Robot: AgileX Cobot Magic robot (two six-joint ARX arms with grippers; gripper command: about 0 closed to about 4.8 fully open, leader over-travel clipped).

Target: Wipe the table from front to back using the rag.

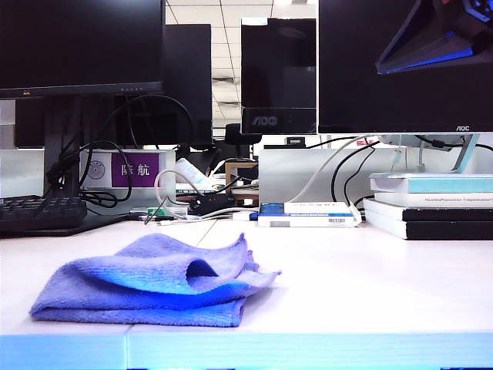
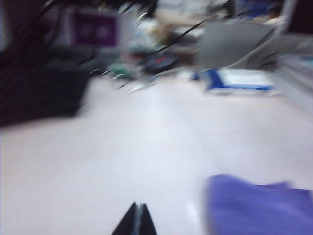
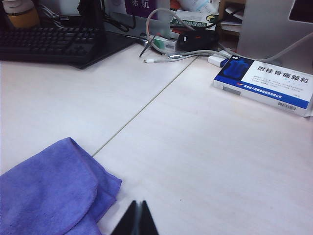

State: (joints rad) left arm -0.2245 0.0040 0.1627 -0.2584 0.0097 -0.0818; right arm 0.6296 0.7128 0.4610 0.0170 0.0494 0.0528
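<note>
The lavender-blue rag (image 1: 146,285) lies loosely folded on the pale table (image 1: 370,285) near its front edge, left of the middle. My left gripper (image 2: 138,208) is shut and empty above bare table (image 2: 146,147), with the rag (image 2: 259,205) off to one side; this view is motion-blurred. My right gripper (image 3: 137,205) is also shut and empty, held high over the table (image 3: 205,147) well to the right of the rag. Neither gripper touches the cloth. A dark angular shape (image 1: 431,38) at the exterior view's top right may be part of an arm.
A black keyboard (image 1: 38,212) lies at the back left. A blue-and-white box (image 3: 266,81) and a stack of books (image 1: 431,204) sit at the back right. Cables (image 3: 171,51) and monitors (image 1: 77,42) line the rear. A seam (image 3: 142,107) crosses the top.
</note>
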